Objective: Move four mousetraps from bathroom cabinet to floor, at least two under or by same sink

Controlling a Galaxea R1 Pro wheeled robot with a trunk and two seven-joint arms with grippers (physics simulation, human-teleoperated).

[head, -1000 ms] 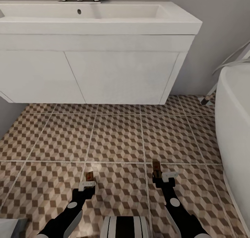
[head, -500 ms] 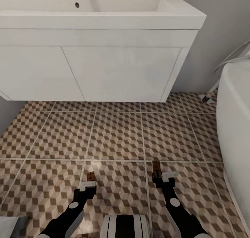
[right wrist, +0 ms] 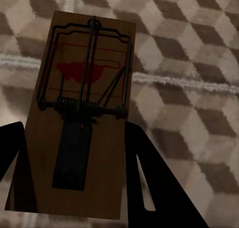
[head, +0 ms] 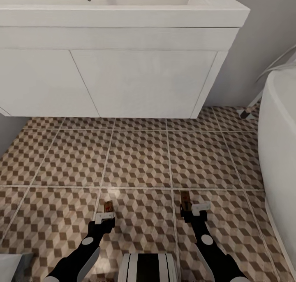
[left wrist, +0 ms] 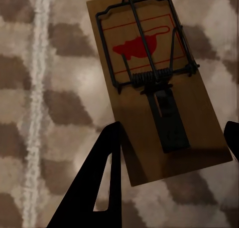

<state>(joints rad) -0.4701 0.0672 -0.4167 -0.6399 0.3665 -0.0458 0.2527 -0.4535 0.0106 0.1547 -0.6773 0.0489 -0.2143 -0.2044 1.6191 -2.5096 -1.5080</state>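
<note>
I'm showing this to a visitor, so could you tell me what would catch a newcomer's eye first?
Probably the two mousetraps: one gripped in the left end effector, one in the right end effector, both held low over the cube-patterned bathroom floor. The wrist views show the left mousetrap and the right mousetrap close up. Ahead hangs the white sink, with a white bathtub to the right.

White sink [head: 123,84], brown-beige cube-patterned bathroom floor [head: 139,158], tan mousetraps [left wrist: 149,83] with red marks and dark bars.

Camera tilted lower, sink [head: 123,14] higher in frame; left hand [head: 105,217] with mousetrap [head: 108,206] slightly higher.
</note>
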